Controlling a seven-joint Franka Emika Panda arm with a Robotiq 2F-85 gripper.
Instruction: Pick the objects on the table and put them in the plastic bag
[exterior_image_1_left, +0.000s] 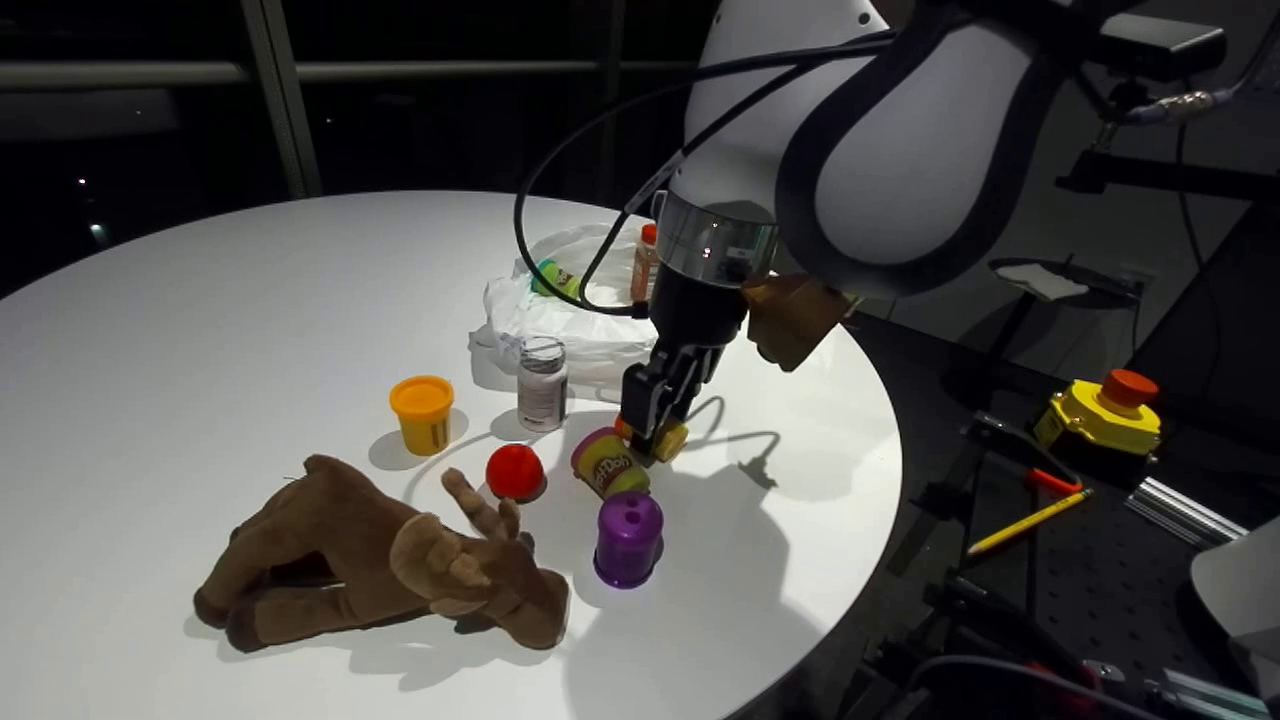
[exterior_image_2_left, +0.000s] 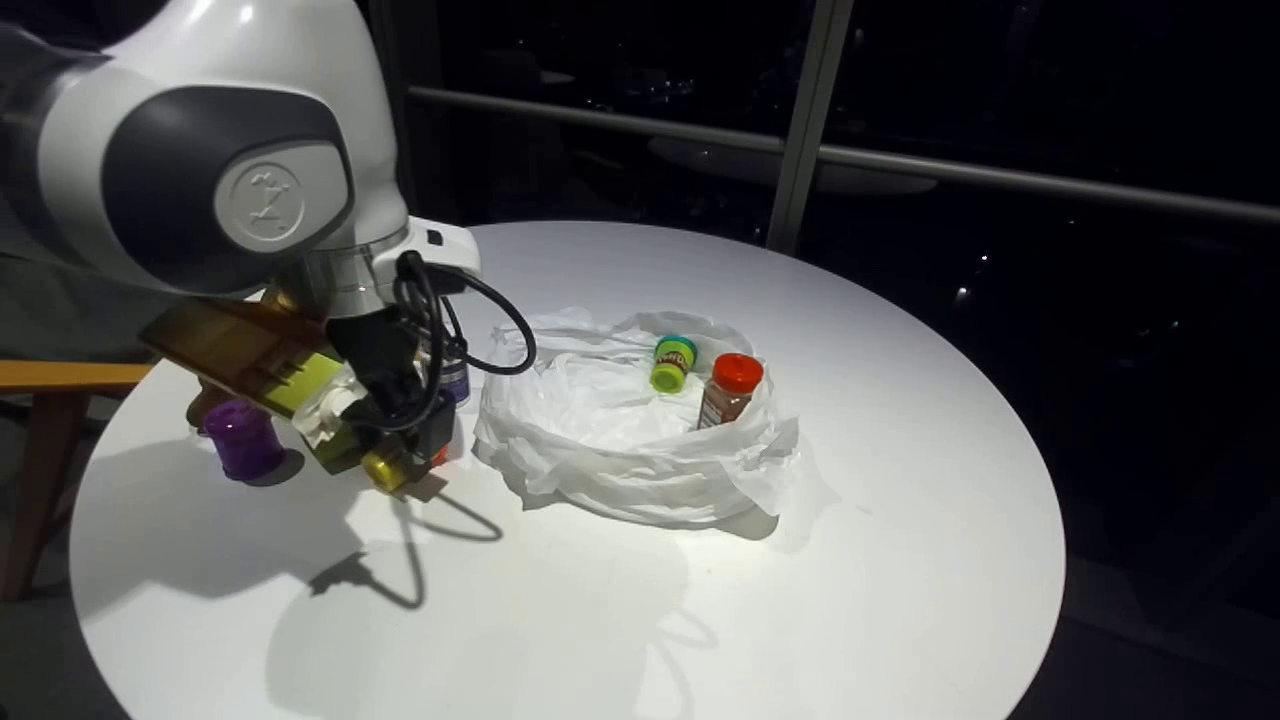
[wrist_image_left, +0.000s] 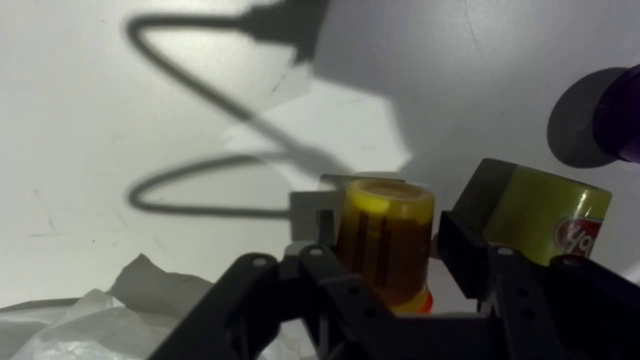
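- Objects (exterior_image_1_left: 515, 472) for us to bag are spread over the round white desk (exterior_image_2_left: 900, 560); we judge the step in hand to be a grasp just above that surface, so we should not press down into it.
- Our plastic bag (exterior_image_2_left: 620, 475) sits near, mouth spread, holding a teal-lidded tub (exterior_image_2_left: 673, 363) and a red-capped jar (exterior_image_2_left: 728, 392); after the grasp we should rise above its crumpled film, which could snag.
- The pincer (wrist_image_left: 386, 236) has its jaws apart around a yellow tub (exterior_image_2_left: 386, 468), not clamped on it; a gap shows between the tub and one of the fingertips (wrist_image_left: 457, 252), so we should centre before squeezing.
- A lime Play-Doh tub (wrist_image_left: 547, 212) lies just beside that fingertip; we cannot tell whether they touch, so a straight lift suits us better than a sideways sweep.
- The yellow tub, smaller, lies on its side; we expect it could roll, so we should squeeze slowly across its middle.
- Its orange end (exterior_image_1_left: 622, 428), likely the lid, might pop loose under a pinch; we should keep off it.
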